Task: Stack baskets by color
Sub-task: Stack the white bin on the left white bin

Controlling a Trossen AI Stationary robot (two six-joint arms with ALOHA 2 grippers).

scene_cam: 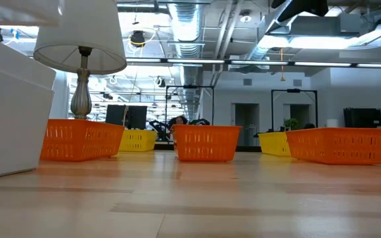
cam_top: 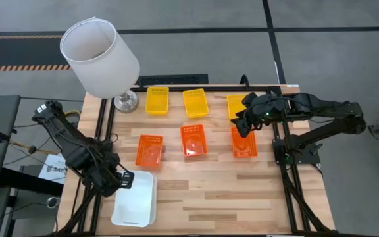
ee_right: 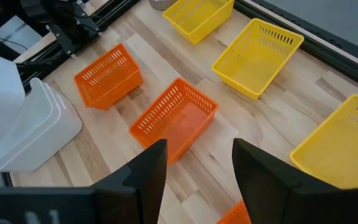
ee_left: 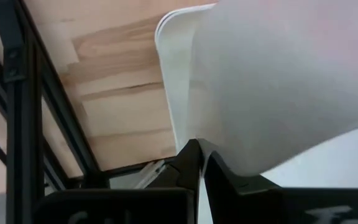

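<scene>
Three yellow baskets (cam_top: pixel 157 99) (cam_top: pixel 195 103) (ee_right: pixel 344 143) stand in a far row, with three orange baskets (cam_top: pixel 149 150) (cam_top: pixel 193 140) (cam_top: pixel 243 143) in a row nearer. At the near left corner are white baskets (cam_top: pixel 135 201). My left gripper (cam_top: pixel 120 179) is shut on the upper white basket (ee_left: pixel 278 81), which is tilted over another white one (ee_right: pixel 42 127). My right gripper (ee_right: pixel 197 168) hangs open above the table's right side, over the gap between the right yellow and right orange baskets, holding nothing. My left gripper pinches the upper white basket by its wall at the rim (ee_left: pixel 213 152), at the basket's far left corner, between its two fingers. The fingers come from above, pointing steeply down. The basket sits tilted over the white basket below; whether it is lifted clear I cannot tell.
A big white lampshade (cam_top: pixel 101 56) on a metal foot (cam_top: pixel 126 101) stands at the far left corner. Dark frame rails (cam_top: pixel 104 131) run along the table's left and right edges. Bare wood (cam_top: pixel 222 197) lies in the near middle and right.
</scene>
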